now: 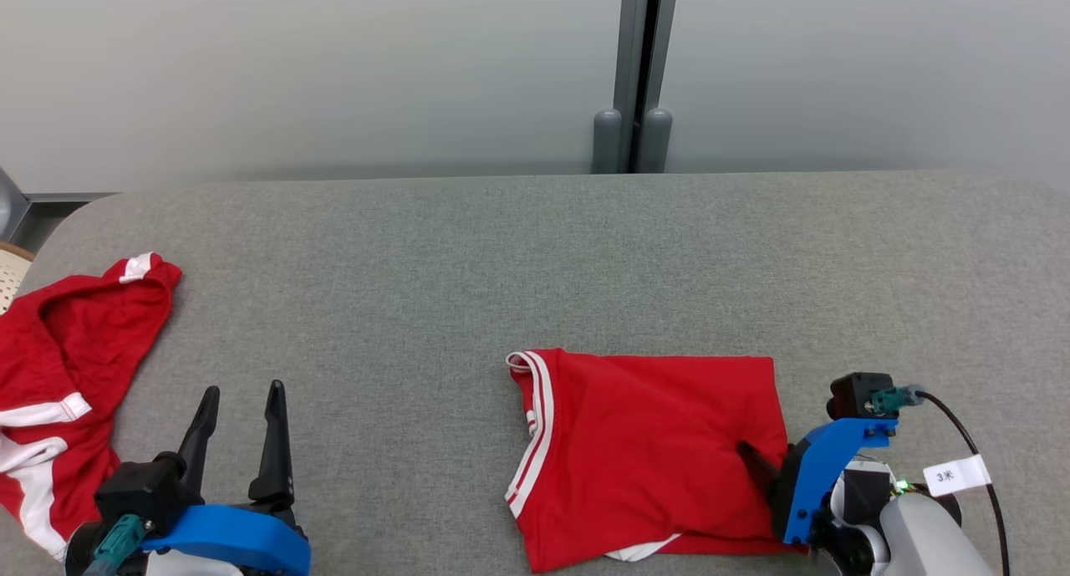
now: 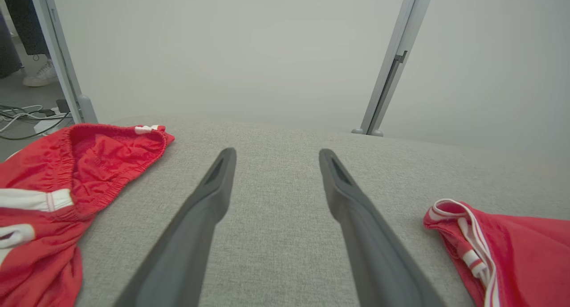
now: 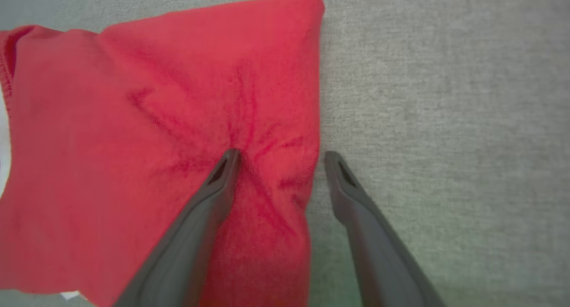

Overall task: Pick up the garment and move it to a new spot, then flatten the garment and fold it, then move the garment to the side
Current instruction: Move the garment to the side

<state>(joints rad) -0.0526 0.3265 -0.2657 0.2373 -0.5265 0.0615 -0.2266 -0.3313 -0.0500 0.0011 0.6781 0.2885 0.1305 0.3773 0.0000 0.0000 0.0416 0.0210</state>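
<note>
Straddling the right edge of the folded red cloth garment (image 1: pixel 652 451), I am holding my right pincer (image 3: pixel 280 157) apart, cloth lying leftward.

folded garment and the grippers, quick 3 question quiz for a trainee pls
1. True or false: the right gripper is shut on the folded garment.
2. Fill in: the crumpled garment lies on the robot's ____ side.
3. The left gripper hovers over: A bare table, B the crumpled garment, C the folded garment.
Key: 1 false, its fingers are open, straddling the garment's edge; 2 left; 3 A.
</note>
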